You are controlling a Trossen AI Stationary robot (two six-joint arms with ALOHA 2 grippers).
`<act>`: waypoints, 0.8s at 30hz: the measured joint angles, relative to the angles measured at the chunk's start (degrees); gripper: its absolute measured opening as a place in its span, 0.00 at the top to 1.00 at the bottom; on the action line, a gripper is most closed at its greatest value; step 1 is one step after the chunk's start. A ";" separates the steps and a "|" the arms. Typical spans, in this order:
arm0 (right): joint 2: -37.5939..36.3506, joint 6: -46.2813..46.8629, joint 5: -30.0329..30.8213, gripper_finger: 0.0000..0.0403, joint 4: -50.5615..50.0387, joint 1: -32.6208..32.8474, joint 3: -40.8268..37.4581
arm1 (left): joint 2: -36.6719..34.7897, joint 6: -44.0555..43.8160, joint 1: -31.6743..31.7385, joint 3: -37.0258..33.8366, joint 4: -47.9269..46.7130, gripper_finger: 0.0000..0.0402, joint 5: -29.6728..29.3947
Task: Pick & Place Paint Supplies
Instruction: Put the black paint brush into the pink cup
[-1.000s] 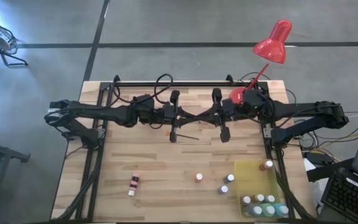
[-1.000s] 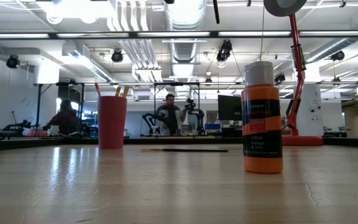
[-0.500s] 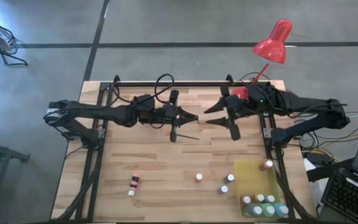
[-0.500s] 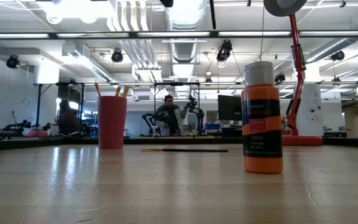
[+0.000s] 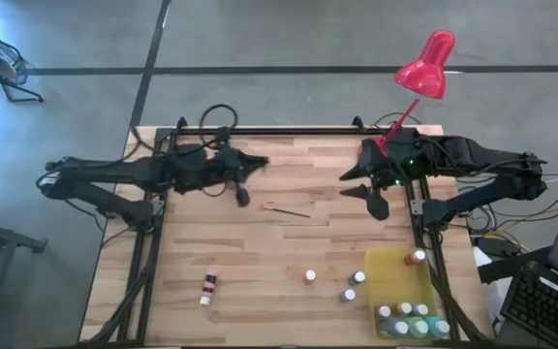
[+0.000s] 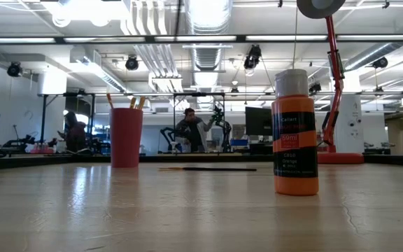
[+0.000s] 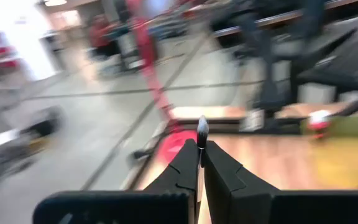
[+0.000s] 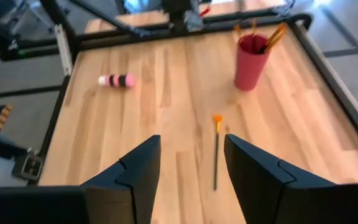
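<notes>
Red cup holds several paintbrushes; yellow tray holds white-capped paint bottles. Left gripper pinches a paintbrush, right gripper is spread in the air away from a loose brush on the table.

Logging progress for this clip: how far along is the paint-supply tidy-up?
Partly done. Several bottles already sit in the yellow tray. The left gripper is shut on a paintbrush. The right gripper is open. Left: a loose paintbrush, a pink bottle, and three bottles near the tray.
</notes>
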 joint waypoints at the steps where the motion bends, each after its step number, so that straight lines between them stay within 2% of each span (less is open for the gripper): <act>1: -0.29 0.14 0.00 0.58 0.01 0.54 -0.73 | -1.04 0.30 -0.59 0.00 -1.75 0.98 -3.43; 6: -2.56 2.15 0.04 0.63 0.45 2.70 -5.81 | -6.06 0.71 -2.65 -1.53 -6.68 0.98 -15.78; 10: -6.13 3.57 1.68 0.68 4.76 4.24 -11.94 | -10.87 0.24 -2.60 -7.57 -5.08 0.98 -19.83; 17: -13.71 5.58 2.99 0.75 16.94 4.82 -22.56 | -19.24 0.67 -2.54 -24.84 15.77 0.98 -21.10; 22: -17.65 5.77 2.98 0.80 22.00 4.82 -26.93 | -21.29 3.47 -2.48 -34.50 28.50 0.98 -27.60; 24: -18.76 5.77 2.99 0.81 23.05 4.82 -27.85 | -21.26 3.45 -2.23 -37.46 31.76 0.98 -27.99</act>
